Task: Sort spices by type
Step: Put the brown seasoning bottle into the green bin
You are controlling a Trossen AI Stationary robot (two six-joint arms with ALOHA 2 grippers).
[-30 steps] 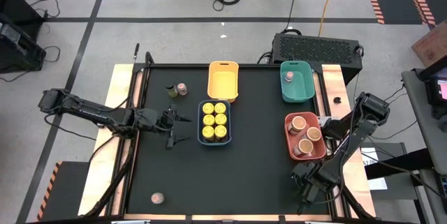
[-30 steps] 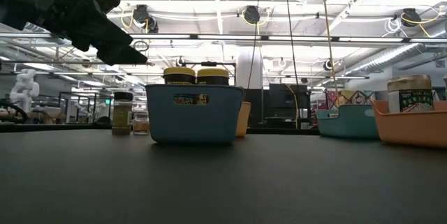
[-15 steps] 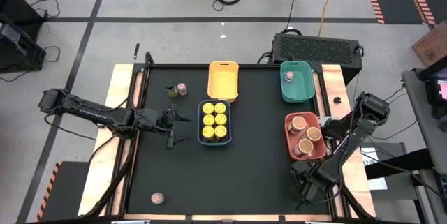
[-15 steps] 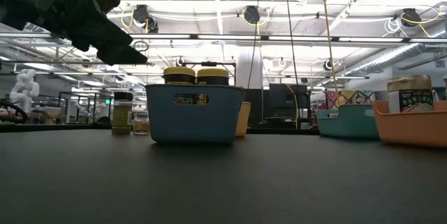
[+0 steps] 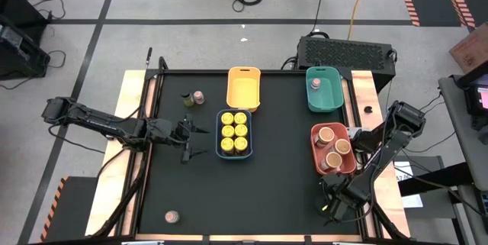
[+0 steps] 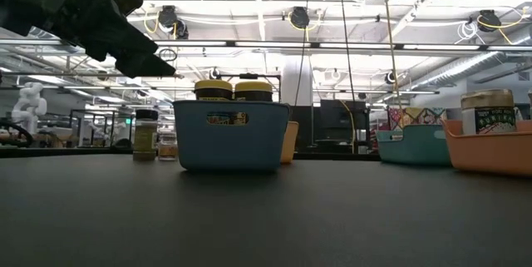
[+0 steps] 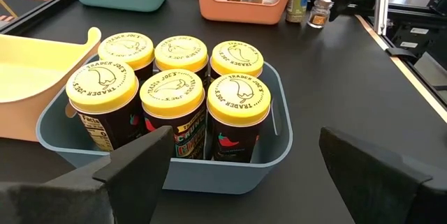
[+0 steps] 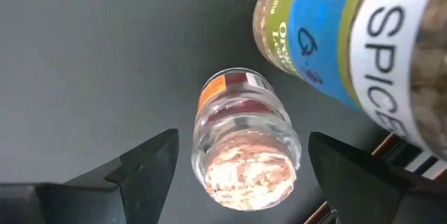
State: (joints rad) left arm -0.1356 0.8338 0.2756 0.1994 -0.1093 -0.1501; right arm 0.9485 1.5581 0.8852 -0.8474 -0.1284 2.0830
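Six yellow-lidded spice jars [image 7: 181,77] stand in the blue tray [image 5: 234,133]. My left gripper [image 5: 191,140] hangs open just left of that tray, nothing between its fingers. My right gripper [image 5: 329,205] points down, open, near the table's front right. Below it a small glass jar with a pinkish-brown lid [image 8: 244,147] stands on the table, between the two fingers and apart from them. A taller jar with a green and blue label [image 8: 328,35] stands beside it. Three peach-topped tubs [image 5: 333,146] sit in the red tray [image 5: 315,158]. One jar [image 5: 316,84] sits in the green tray [image 5: 335,96].
A yellow tray [image 5: 244,86] stands at the far middle of the table. Two loose jars [image 5: 194,98] stand at the far left and one jar [image 5: 171,217] near the front left corner. The dark mat between the trays and the front edge is bare.
My right gripper has rolled a little about the line it points along, staying in place over the two jars. Nothing else has moved.
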